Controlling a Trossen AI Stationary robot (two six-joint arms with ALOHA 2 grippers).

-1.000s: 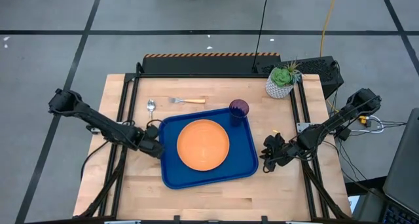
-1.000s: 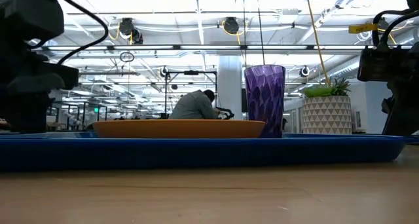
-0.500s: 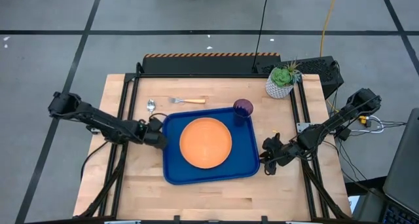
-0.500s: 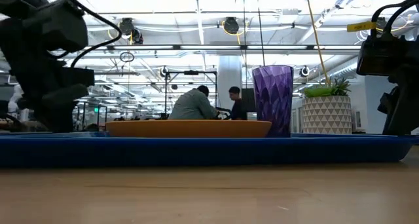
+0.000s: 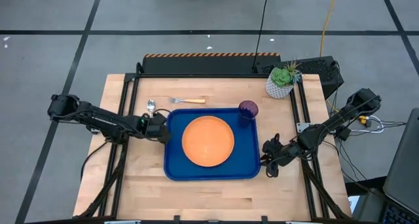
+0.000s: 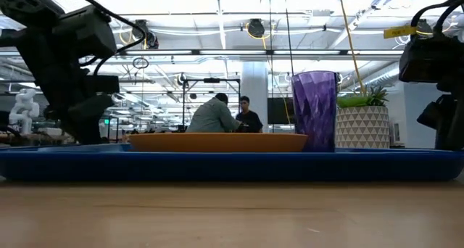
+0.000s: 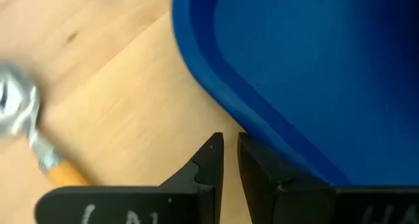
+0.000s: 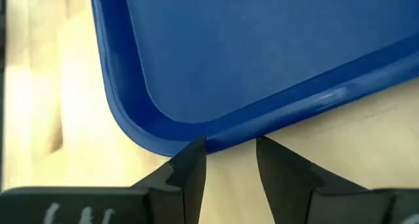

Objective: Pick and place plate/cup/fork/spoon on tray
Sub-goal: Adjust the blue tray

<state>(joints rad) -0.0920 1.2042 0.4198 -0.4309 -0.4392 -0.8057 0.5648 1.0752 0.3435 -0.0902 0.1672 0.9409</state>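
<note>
Shifted rightward, tray (image 5: 175,168) sits between low left gripper (image 5: 162,127) and right gripper (image 5: 267,164).

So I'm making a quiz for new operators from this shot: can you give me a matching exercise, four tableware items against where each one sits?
Items:
1. plate
2. cup
3. fork
4. spoon

Places:
A. on the bare table beyond the tray's far rim
B. in the middle of the tray
C. on the table next to the left gripper
D. in the tray's far right corner

Pairs: 1-B, 2-D, 3-A, 4-C
</note>
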